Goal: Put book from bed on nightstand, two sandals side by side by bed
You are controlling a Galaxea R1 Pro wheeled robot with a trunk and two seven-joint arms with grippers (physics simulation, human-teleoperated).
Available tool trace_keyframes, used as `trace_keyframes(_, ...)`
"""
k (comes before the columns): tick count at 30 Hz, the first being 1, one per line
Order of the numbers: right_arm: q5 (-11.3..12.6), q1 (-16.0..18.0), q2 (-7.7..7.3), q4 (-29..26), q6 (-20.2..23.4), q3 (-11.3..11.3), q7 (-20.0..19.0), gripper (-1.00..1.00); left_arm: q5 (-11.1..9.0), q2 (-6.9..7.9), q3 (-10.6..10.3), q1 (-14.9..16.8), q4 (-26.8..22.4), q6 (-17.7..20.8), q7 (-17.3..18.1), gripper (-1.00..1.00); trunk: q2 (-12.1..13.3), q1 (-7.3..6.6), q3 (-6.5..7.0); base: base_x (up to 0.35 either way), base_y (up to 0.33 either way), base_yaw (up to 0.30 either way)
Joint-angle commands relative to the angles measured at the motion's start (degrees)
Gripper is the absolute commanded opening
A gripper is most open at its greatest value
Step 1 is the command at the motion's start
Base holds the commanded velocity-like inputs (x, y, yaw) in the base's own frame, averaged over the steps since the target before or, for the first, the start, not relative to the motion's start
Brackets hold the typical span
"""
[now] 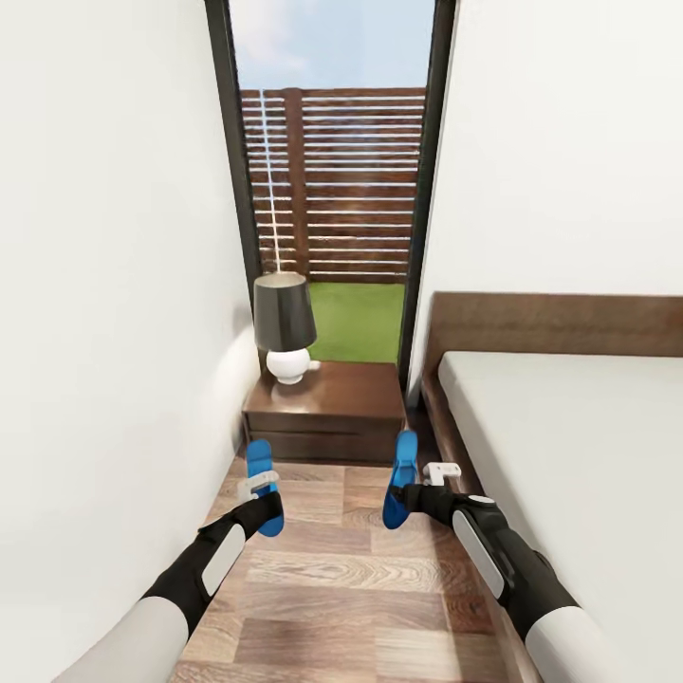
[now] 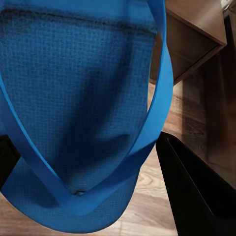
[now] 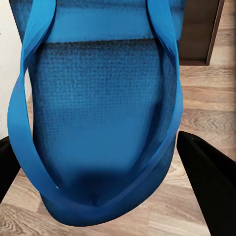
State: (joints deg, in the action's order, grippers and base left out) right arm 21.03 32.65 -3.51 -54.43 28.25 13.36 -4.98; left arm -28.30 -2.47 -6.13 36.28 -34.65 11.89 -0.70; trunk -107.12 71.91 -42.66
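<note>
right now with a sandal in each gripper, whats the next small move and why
Probably lower both arms toward the floor beside the bed. The left gripper and right gripper each hold a blue sandal above the planks, already roughly parallel.

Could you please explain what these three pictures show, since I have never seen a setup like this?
They come from a simulated two-armed robot in a bedroom. The large picture is taken from its head, looking down over both arms. The left pincer holds one blue sandal and the right pincer holds the other sandal, both above the wood-plank floor. The other two pictures come from cameras near each pincer, so each shows its sandal up close: left, right. Ahead stands a nightstand with a lamp on it, before a tall window. The bed lies to the robot's right.
</note>
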Motion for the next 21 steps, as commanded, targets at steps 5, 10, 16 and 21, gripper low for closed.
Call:
trace_keyframes(5, 0.07, 0.02, -0.02, -0.06, 0.23, 0.09, -0.03, -1.0, -0.3, -0.14, -0.1, 0.02, -0.07, 0.11, -0.02, -1.0, 1.99, -1.11, 0.85, 0.0, 0.0, 0.0)
trace_keyframes(10, 0.07, 0.02, -0.02, -0.06, 0.23, 0.09, -0.03, -1.0, -0.35, -0.19, -0.11, 0.02, -0.08, 0.25, -0.01, -1.0, 4.0, -2.21, 1.74, 0.0, 0.0, 0.0)
trace_keyframes(16, 0.07, 0.03, -0.01, -0.06, 0.23, 0.09, -0.04, -1.0, -0.35, -0.27, -0.16, 0.02, -0.04, 0.37, 0.0, -1.0, 6.41, -3.53, 2.82, 0.0, 0.0, 0.0)
trace_keyframes(21, 0.13, 0.03, -0.01, 0.08, 0.23, 0.09, 0.0, -1.0, -0.4, -0.96, -1.88, 0.0, 0.36, 0.46, 0.07, -1.0, 8.41, -4.62, 3.72, 0.0, 0.0, 0.0)
